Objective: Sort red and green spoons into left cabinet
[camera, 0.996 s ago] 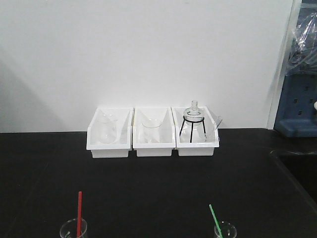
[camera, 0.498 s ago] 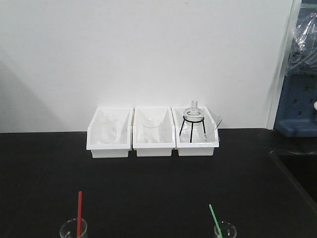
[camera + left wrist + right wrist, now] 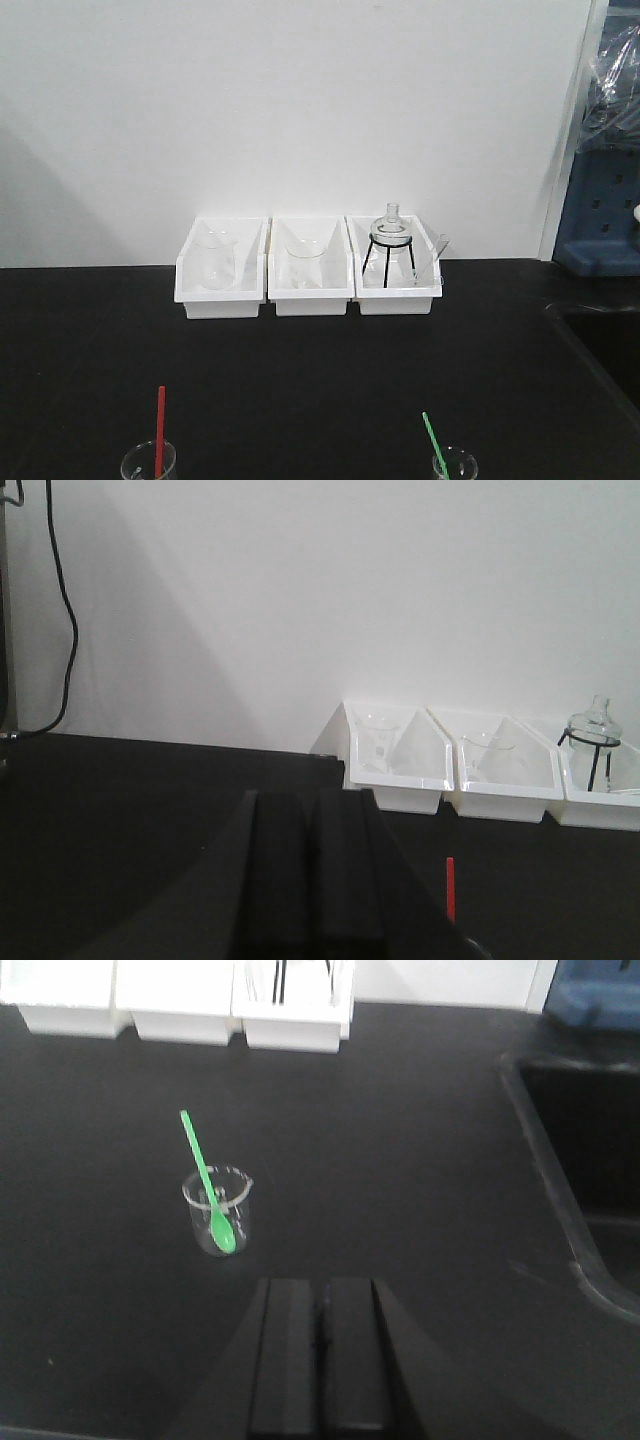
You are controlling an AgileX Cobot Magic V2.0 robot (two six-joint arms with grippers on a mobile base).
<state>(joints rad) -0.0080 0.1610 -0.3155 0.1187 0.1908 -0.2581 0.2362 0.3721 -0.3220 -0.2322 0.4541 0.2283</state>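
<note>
1. Left tool (image 3: 308,805): fingers are pressing together with nothing between them, hovering over the black desk (image 3: 120,800).
2. Right tool (image 3: 322,1290): fingers are likewise sitting pressed together, gripping nothing, hanging above the desk.
3. Green spoon (image 3: 203,1175) is standing bowl-down in a small glass beaker (image 3: 217,1215), with its handle leaning up and away toward the bins. In the right wrist view the beaker is sitting on the desk ahead of the right tool and to its left.
4. Red spoon (image 3: 159,430) is standing nearly upright in a second beaker (image 3: 148,463) at the bottom left of the front view, well apart from the green spoon.
5. Three white bins (image 3: 312,292) are sitting side by side against the wall, holding glassware. The right-hand one is carrying a round flask on a black tripod (image 3: 389,250).
6. A dark sink (image 3: 590,1110) is dropping below the desk surface on the right.
</note>
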